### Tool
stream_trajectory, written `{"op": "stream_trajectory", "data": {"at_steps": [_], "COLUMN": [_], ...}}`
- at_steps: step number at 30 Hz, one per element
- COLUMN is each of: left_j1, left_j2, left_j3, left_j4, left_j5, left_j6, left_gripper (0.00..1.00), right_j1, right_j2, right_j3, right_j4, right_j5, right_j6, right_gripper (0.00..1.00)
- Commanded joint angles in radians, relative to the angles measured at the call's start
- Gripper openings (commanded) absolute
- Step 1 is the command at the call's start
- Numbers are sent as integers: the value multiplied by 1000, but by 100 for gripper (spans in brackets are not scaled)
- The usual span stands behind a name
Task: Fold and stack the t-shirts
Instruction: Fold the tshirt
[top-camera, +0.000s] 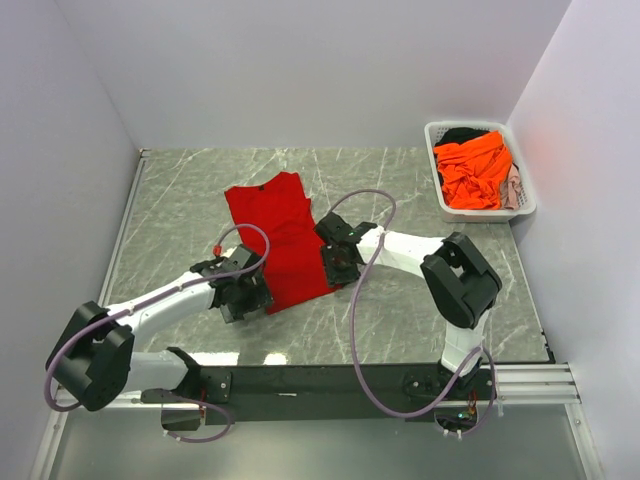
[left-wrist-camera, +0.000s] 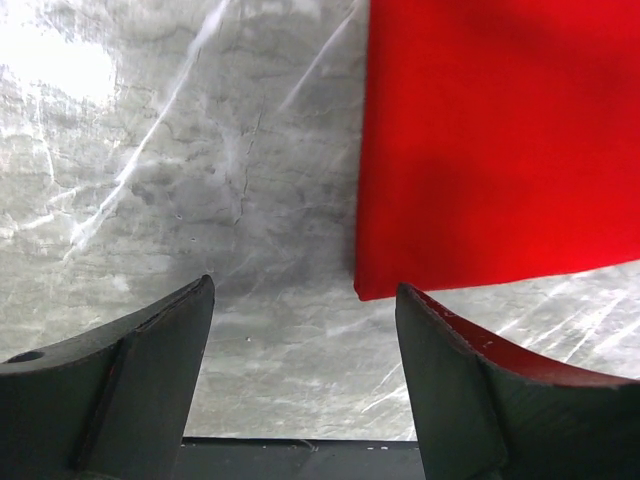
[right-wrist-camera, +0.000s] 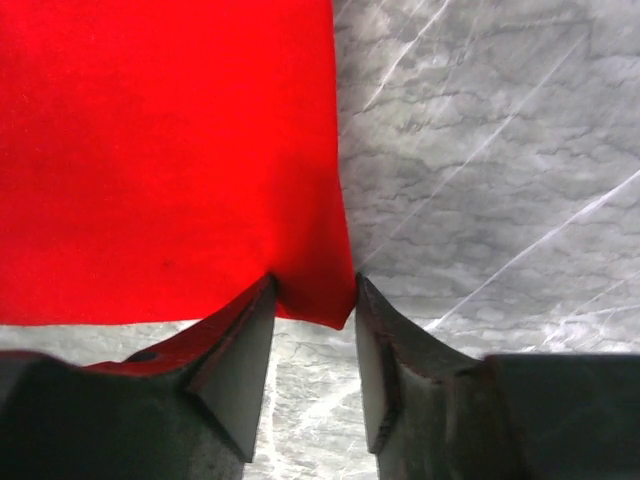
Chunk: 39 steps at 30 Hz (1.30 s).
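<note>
The red t-shirt (top-camera: 285, 240) is thin, limp cloth, light to lift, and will likely sag and crease wherever it is unsupported, so I judge the two hem corners the best places to hold, keeping the edge taut between them. It lies flat near the middle of the grey marbled table (top-camera: 180, 200), already narrowed to a long strip, collar towards 12 o'clock and hem towards 6 o'clock, plain bright red and smooth. The right pincer (right-wrist-camera: 313, 285) sits at the 5 o'clock corner, its fingers drawn close and seemingly nipping that corner. The left pincer (left-wrist-camera: 303, 290) is spread wide just off the 7 o'clock corner, holding nothing. At 2 o'clock a white basket (top-camera: 520, 200) holds a crumpled orange t-shirt (top-camera: 475, 170) with dark and pale cloth beneath
</note>
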Motion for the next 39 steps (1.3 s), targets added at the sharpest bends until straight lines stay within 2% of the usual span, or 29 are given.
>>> {"op": "stream_trajectory", "data": {"at_steps": [1, 3, 7, 8, 10, 14, 17, 20, 24, 32, 37, 39], "left_j1": [-7, -7, -10, -13, -16, -23, -31, -46, -57, -80, -91, -94], "left_j2": [6, 9, 18, 21, 29, 60, 87, 101, 107, 210, 253, 259], "left_j3": [22, 26, 26, 25, 25, 31, 43, 69, 104, 132, 123, 120], "left_j4": [-12, -15, -9, -6, 0, 8, 8, -21, -52, -57, -69, -72], "left_j5": [10, 19, 44, 49, 56, 59, 47, 10, -28, -14, -10, -10], "left_j6": [-23, -26, -35, -36, -44, -58, -75, -90, -96, -81, -89, -87], "left_gripper": [79, 78, 78, 77, 77, 72, 63, 49, 48, 49, 45, 40], "right_j1": [28, 37, 51, 60, 68, 80, 88, 92, 94, 95, 94, 95], "right_j2": [57, 73, 81, 74, 71, 70, 70, 68, 64, 62, 51, 50], "right_j3": [3, -3, -18, -17, -7, 16, 25, 25, 13, 17, 13, 10], "right_j4": [-90, -107, -110, -110, -114, -124, -122, -119, -105, -108, -111, -111], "right_j5": [23, 17, -9, -7, -7, -9, -9, -9, -7, -9, -7, -7], "right_j6": [34, 45, 53, 59, 62, 62, 60, 57, 54, 47, 47, 48], "right_gripper": [43, 40, 20, 9, 0, 0, 0, 0, 0, 0, 0, 0]}}
